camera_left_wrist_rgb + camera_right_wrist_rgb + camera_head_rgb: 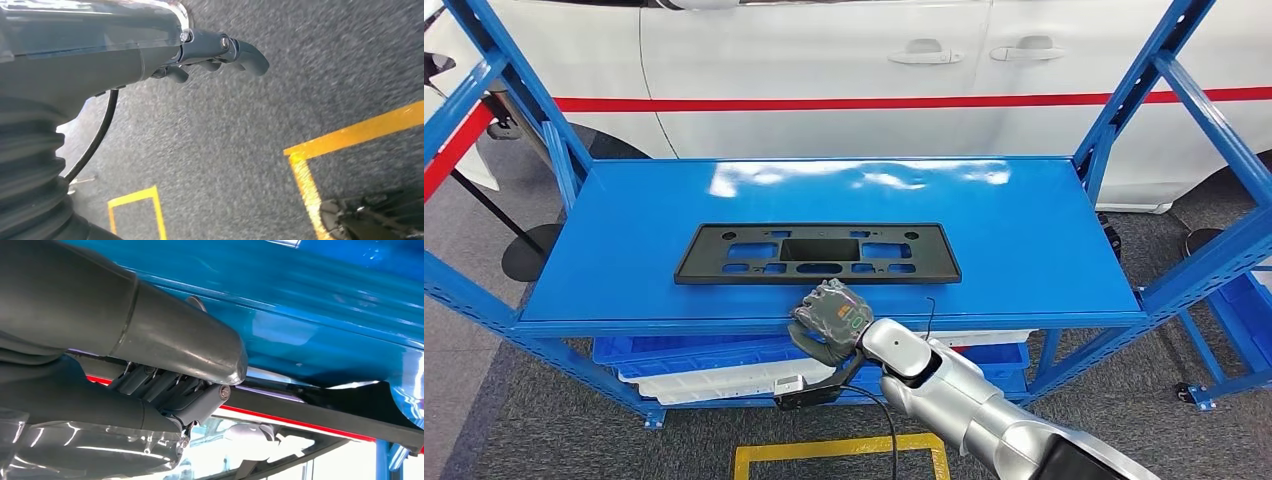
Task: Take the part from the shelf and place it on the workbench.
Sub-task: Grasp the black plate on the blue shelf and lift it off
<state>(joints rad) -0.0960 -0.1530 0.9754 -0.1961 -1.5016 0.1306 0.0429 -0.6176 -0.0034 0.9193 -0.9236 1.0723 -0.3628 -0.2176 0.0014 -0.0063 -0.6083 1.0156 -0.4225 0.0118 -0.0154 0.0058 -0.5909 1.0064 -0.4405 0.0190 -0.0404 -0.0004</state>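
The part (pixel 817 254) is a flat black rectangular frame with cut-outs, lying on the top board of the blue shelf (pixel 1024 250), near its front. My right hand (pixel 829 320) is at the shelf's front edge, just in front of the part's near side, back of the hand up. In the right wrist view its thick thumb (pixel 190 345) lies close over the blue board, the darker fingers (pixel 165 385) are curled in under it with nothing between them, and the part (pixel 325 415) shows as a dark strip just beyond. My left hand (pixel 220 55) hangs over the grey floor, holding nothing.
Blue uprights (pixel 1124 110) stand at both ends of the shelf. A white car with a red stripe (pixel 844 60) is right behind it. White and blue trays (pixel 714 370) sit on the lower level. Yellow floor tape (pixel 844 450) marks a box in front of the shelf.
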